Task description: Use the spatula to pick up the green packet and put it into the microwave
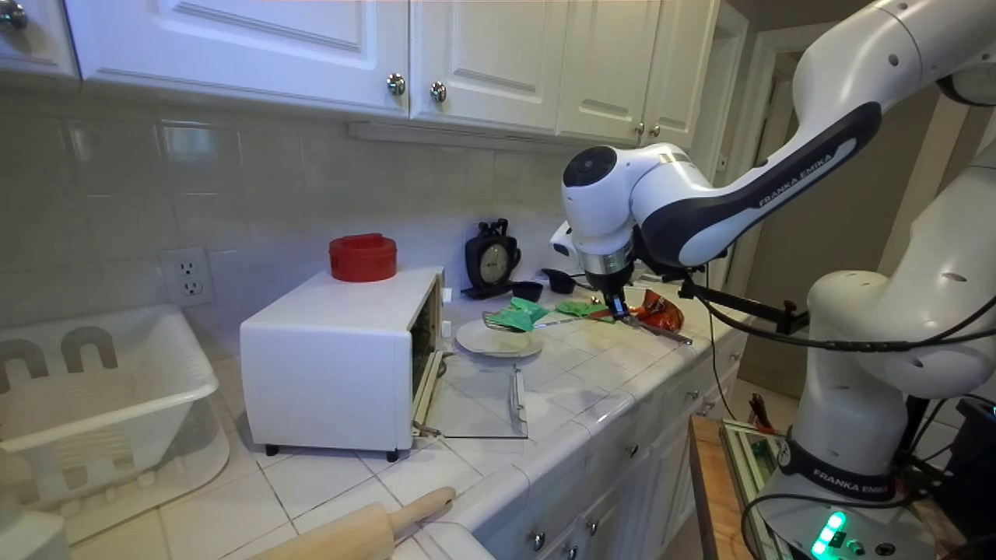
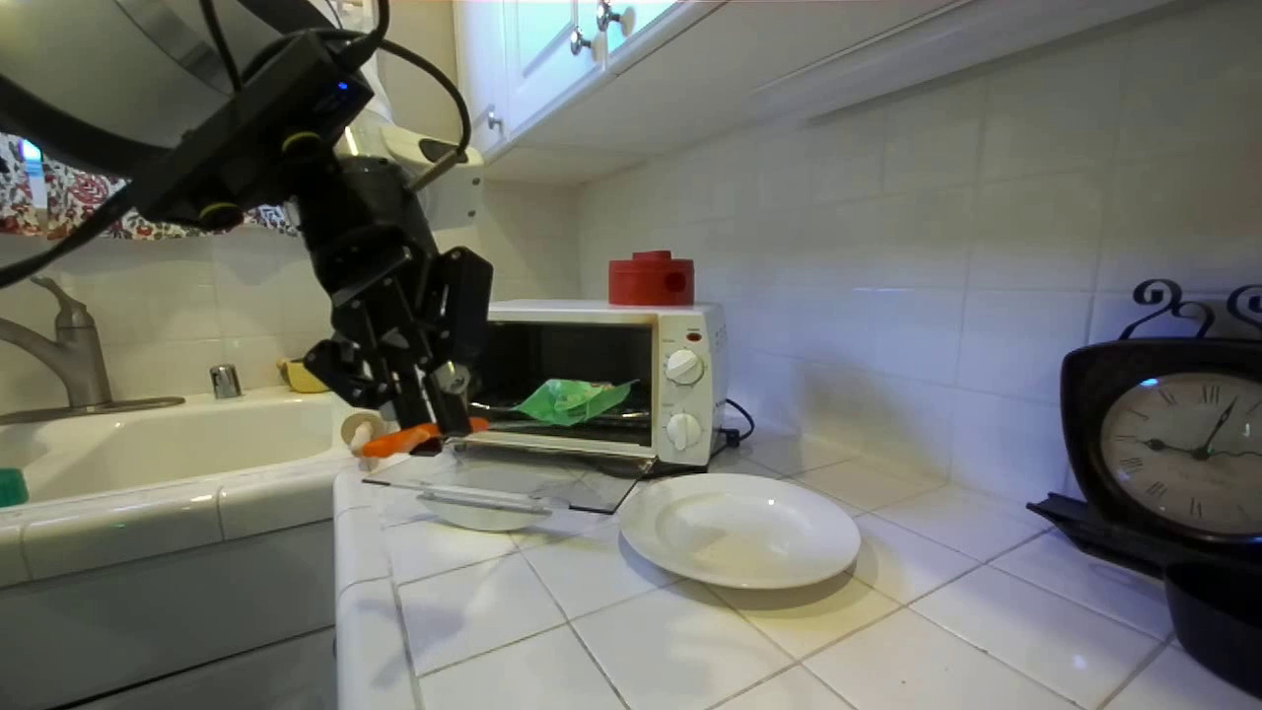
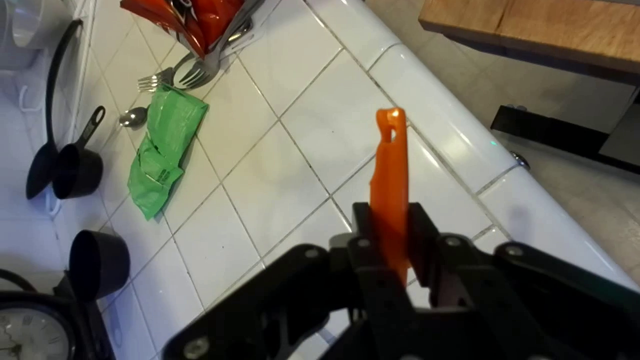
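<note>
My gripper [image 1: 618, 311] is shut on the orange handle of the spatula [image 3: 390, 160], also seen in an exterior view [image 2: 399, 440]. Its thin metal shaft [image 1: 557, 321] reaches toward the oven. A green packet [image 1: 517, 313] rests on the blade, held above the counter near the plate; in an exterior view the packet [image 2: 572, 401] shows in front of the oven's opening. The blade is mostly hidden under it. The toaster oven, a white boxy oven [image 1: 327, 365] with two knobs [image 2: 683, 367], has its glass door [image 2: 493, 503] folded down open. The wrist view does not show the blade or the carried packet.
A white plate [image 2: 739, 532] lies near the open door. Another green packet [image 3: 167, 145] lies by forks and a red bag [image 3: 200, 22]. A clock [image 1: 492, 264] and black cups [image 3: 97, 265] stand along the wall. A dish rack [image 1: 179, 397] and rolling pin [image 1: 350, 533] flank the oven.
</note>
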Robot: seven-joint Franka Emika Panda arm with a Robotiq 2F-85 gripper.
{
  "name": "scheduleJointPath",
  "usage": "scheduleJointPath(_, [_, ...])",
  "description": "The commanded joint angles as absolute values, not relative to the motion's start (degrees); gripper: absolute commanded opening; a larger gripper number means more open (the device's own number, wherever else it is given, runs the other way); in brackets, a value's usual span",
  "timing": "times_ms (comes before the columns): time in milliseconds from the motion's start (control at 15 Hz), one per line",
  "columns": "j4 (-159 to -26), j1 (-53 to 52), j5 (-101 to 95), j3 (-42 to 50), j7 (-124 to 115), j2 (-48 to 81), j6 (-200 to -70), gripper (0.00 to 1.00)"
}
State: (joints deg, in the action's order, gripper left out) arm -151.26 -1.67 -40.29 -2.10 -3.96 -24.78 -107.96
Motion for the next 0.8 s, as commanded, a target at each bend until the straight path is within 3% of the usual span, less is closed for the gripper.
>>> scheduleJointPath(0, [-148.5, -2.6, -40.0, -3.1, -3.6, -22.9, -108.4, 0.05])
scheduleJointPath(733, [-134.8, -3.0, -38.9, -5.7, -9.1, -7.8, -107.4, 0.05])
